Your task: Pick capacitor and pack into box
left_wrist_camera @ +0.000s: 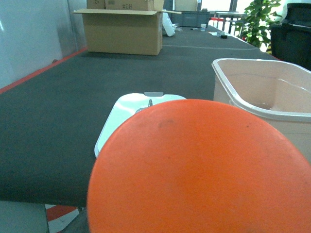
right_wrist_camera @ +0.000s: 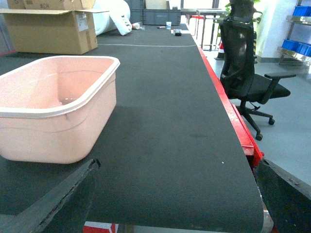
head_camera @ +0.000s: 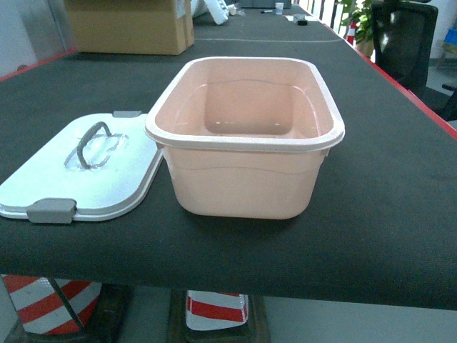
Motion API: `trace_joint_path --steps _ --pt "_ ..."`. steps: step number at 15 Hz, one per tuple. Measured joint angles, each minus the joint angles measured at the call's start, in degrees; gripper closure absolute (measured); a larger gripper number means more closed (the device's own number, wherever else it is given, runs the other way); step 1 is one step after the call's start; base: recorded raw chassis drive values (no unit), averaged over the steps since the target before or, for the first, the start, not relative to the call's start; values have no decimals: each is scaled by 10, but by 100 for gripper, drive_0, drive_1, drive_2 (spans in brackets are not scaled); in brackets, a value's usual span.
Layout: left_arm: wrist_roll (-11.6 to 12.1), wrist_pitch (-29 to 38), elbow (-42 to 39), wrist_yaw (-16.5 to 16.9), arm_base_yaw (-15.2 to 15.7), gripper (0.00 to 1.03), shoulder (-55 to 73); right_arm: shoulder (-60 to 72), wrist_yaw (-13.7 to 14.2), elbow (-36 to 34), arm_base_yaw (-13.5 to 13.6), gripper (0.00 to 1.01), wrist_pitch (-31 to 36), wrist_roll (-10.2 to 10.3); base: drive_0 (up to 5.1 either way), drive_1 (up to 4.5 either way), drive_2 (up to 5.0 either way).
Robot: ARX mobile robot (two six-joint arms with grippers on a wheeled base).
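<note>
You have the box (head_camera: pixel 246 164) sitting upright and open near the front edge of the dark worktop (head_camera: pixel 385 186), roughly in the middle of the head view; nothing can be made out inside it beyond its bare pink floor. Its lid (head_camera: pixel 86 171) lies flat on the worktop just to the left of the box, its right edge against or very close to the box wall, grey handle (head_camera: pixel 93 143) facing up and a grey latch (head_camera: pixel 51 211) at the near edge. No capacitor can be made out for certain in any view. In the left wrist view a large round orange shape (left_wrist_camera: pixel 199 170) fills the near lower part of the frame, hiding most of the lid, and you cannot tell from it whether the left end effector is open or closed. In the right wrist view two dark fingers (right_wrist_camera: pixel 53 199) of the right end effector (right_wrist_camera: pixel 175 194) show at the bottom corners, spread wide apart with nothing between them, low over the near worktop edge to the right of the box. Far back on the left stands a brown cardboard carton (head_camera: pixel 128 25), and off the worktop's right side you see a black office chair (right_wrist_camera: pixel 245 73).
</note>
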Motion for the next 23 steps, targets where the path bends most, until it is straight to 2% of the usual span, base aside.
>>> trace_joint_path --steps 3,4,5,7,8,9,10,13,15,16,17,19,20,21,22,23 --pt "0 0 0 0 0 60 0 0 0 0 0 3 0 0 0 0 0" --pt "-7 -21 5 -49 -21 60 16 0 0 0 0 3 0 0 0 0 0" --pt "-14 49 8 -108 -51 60 100 0 0 0 0 3 0 0 0 0 0" --pt "-9 255 57 -140 -77 60 313 0 0 0 0 3 0 0 0 0 0" --pt "0 370 125 -140 -108 60 439 0 0 0 0 3 0 0 0 0 0" --pt "12 448 196 -133 -131 60 542 0 0 0 0 3 0 0 0 0 0" --pt "15 483 286 -127 -155 60 656 0 0 0 0 3 0 0 0 0 0" --pt "25 391 550 -136 -217 60 944 0 0 0 0 3 0 0 0 0 0" --pt "19 323 727 -137 -238 60 1081 0 0 0 0 3 0 0 0 0 0" --pt "19 301 778 -125 -245 60 1117 0 0 0 0 3 0 0 0 0 0" --pt "15 315 798 -125 -248 50 1135 0 0 0 0 3 0 0 0 0 0" --pt "-9 326 793 -124 -247 27 1117 0 0 0 0 3 0 0 0 0 0" --pt "-13 330 793 -124 -246 12 1101 0 0 0 0 3 0 0 0 0 0" --pt "-16 332 793 -125 -244 3 1098 0 0 0 0 3 0 0 0 0 0" --pt "-20 328 793 -125 -244 6 1099 0 0 0 0 3 0 0 0 0 0" --pt "-18 403 765 -118 -241 5 1097 0 0 0 0 3 0 0 0 0 0"
